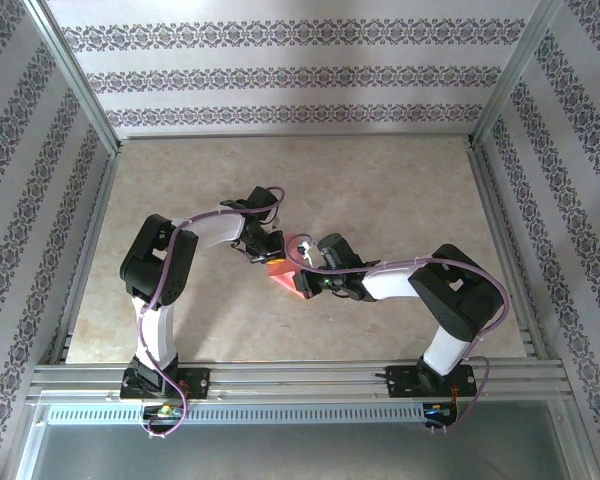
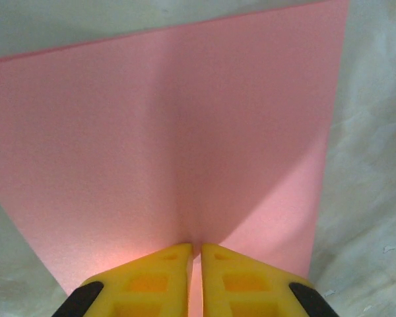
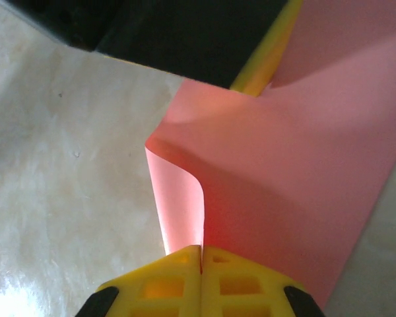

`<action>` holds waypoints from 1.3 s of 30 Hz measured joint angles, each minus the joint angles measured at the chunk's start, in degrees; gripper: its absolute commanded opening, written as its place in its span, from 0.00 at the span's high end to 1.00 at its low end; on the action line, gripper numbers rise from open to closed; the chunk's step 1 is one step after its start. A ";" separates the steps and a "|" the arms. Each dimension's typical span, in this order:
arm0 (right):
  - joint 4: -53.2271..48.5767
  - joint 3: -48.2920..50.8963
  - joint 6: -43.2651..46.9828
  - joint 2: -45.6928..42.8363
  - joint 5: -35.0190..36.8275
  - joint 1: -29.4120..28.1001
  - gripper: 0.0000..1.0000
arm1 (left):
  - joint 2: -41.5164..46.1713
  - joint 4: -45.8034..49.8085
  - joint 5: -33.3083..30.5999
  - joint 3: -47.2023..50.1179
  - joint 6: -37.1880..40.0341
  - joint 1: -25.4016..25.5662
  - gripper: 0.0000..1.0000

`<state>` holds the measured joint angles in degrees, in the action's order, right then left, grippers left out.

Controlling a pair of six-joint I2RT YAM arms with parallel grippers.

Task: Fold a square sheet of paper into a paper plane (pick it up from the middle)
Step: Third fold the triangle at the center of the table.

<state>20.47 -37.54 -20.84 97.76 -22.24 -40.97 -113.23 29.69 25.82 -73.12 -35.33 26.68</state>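
Observation:
The square sheet of paper (image 1: 286, 278) is pink-red and sits mid-table between the two grippers, partly lifted and bent. In the left wrist view the sheet (image 2: 185, 132) spreads out flat ahead and puckers into a small ridge where my left gripper (image 2: 195, 252) is shut on it. My right gripper (image 3: 201, 254) is shut on a curled-over edge of the sheet (image 3: 303, 178). One yellow finger (image 3: 267, 63) of the left gripper meets the paper at the top of the right wrist view. From above, the left gripper (image 1: 269, 257) and right gripper (image 1: 306, 266) stand close together. The paper plane is not yet folded.
The beige marbled table (image 1: 380, 190) lies open all around the grippers. Aluminium frame rails (image 1: 300, 375) run along the near edge, and patterned walls close off the left, right and back sides.

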 measured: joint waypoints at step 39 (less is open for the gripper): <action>-7.52 -3.85 0.17 0.39 6.49 0.00 0.97 | -0.96 1.22 0.02 -1.49 2.38 0.42 0.89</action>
<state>12.95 -41.39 -20.67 98.15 -15.75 -40.97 -114.19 30.92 25.85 -74.61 -32.95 27.09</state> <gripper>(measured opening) 0.057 0.107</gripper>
